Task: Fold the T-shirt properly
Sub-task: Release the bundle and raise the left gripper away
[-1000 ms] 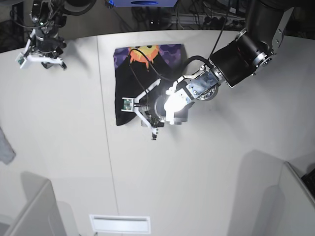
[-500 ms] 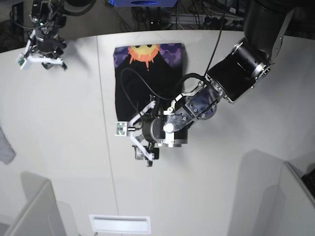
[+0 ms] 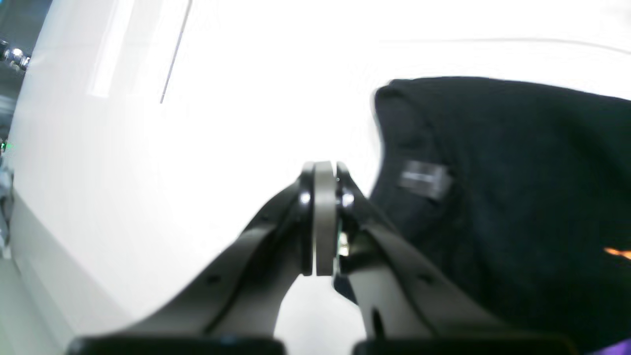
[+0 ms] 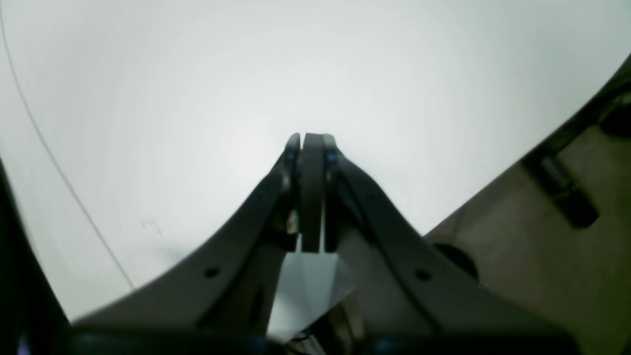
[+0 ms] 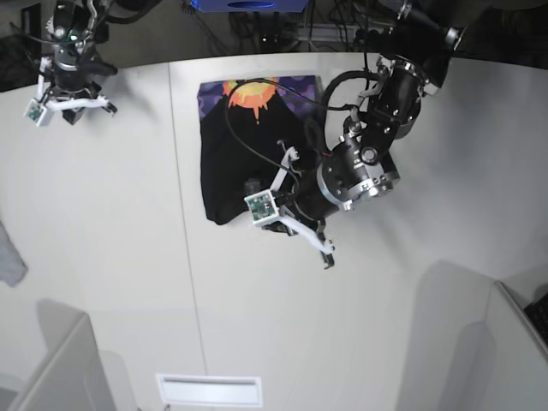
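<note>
The white tabletop [image 5: 111, 257] carries the black T-shirt [image 5: 248, 145], lying folded near the far edge with its sun print at the far end. The left tool [image 3: 319, 217] hangs just beside the shirt's near corner, fingers pressed together on nothing, while the right tool [image 4: 311, 192] sits well apart over bare tabletop at the far corner, also pinched together and empty
</note>
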Controlling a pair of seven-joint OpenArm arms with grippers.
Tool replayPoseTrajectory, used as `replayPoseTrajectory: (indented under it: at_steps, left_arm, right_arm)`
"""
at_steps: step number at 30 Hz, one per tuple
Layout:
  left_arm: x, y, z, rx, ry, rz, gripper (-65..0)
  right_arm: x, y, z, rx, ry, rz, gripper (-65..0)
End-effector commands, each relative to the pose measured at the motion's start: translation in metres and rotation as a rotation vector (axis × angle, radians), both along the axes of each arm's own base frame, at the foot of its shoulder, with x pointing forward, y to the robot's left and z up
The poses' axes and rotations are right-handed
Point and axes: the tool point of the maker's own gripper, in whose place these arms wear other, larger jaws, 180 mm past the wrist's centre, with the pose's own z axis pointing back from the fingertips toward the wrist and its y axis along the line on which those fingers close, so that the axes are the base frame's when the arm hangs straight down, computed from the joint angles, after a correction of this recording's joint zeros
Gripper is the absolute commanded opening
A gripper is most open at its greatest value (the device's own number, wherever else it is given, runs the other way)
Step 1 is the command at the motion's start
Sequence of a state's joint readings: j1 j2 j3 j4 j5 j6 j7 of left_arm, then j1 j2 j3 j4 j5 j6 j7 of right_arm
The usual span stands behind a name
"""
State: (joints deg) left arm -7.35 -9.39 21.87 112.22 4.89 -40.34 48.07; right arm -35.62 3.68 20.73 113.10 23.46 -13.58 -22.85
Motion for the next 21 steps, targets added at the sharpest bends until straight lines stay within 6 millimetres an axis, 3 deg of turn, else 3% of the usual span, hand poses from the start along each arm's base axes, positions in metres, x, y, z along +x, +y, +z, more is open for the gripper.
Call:
replayPoseTrajectory:
  at_steps: [1,8,11,21]
  left_arm:
    - [0.001,0.007,0.006,-0.021,-0.026,0.024,-65.0]
    - [-0.050,0.041,-0.037,-0.150,0.065,0.093,-65.0]
    - [-0.074,0.063,-0.054,-0.185,0.103,0.162,-65.0]
    - [-0.173,0.116,-0.101,-0.159,0.317,0.316,-65.0]
  right_arm:
    - [0.004,-0.002,0.011,-0.036,-0.031,0.038,-65.0]
    - [-0.003,0.022,0.008,-0.038,-0.037,0.209,-65.0]
    - [-0.010,0.023,0.007,-0.045,-0.020,0.248,-65.0]
    - [-0.067,0.023,-0.013,-0.146,0.187,0.345,-65.0]
